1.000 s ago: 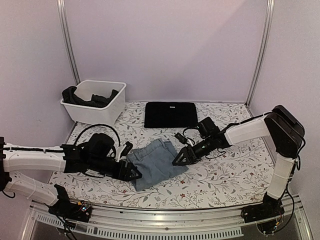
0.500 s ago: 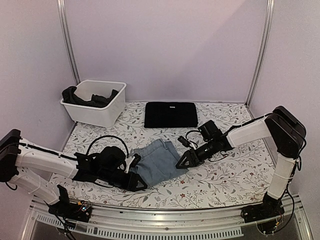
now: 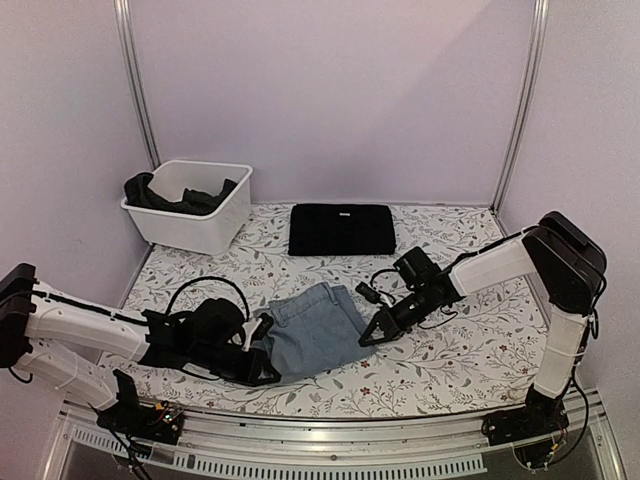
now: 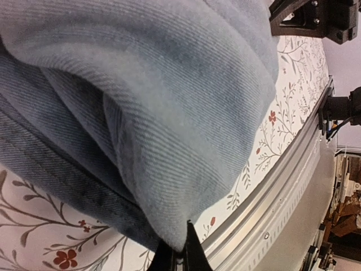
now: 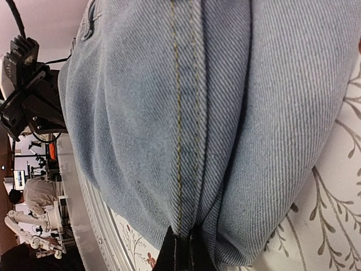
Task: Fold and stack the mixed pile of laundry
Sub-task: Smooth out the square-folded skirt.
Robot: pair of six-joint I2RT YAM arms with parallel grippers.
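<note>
Folded light blue denim jeans (image 3: 311, 330) lie in the middle of the floral table. My left gripper (image 3: 268, 376) is shut on the jeans' near left corner; the left wrist view shows the denim (image 4: 141, 107) pinched between its black fingertips (image 4: 193, 254). At the jeans' right edge my right gripper (image 3: 368, 338) is shut on a seamed fold of the denim (image 5: 186, 113), which fills the right wrist view. A folded black cloth (image 3: 342, 229) lies flat at the back centre. Other dark clothes (image 3: 180, 198) hang in the white bin.
The white plastic bin (image 3: 205, 226) stands at the back left. Metal uprights (image 3: 138, 90) rise at both back corners. An aluminium rail (image 3: 330, 440) runs along the table's near edge, close in front of my left gripper.
Both grippers have closed on the jeans. The left gripper slid toward the near corner of the denim; the right one moved down to the right edge. The jeans shifted slightly.
</note>
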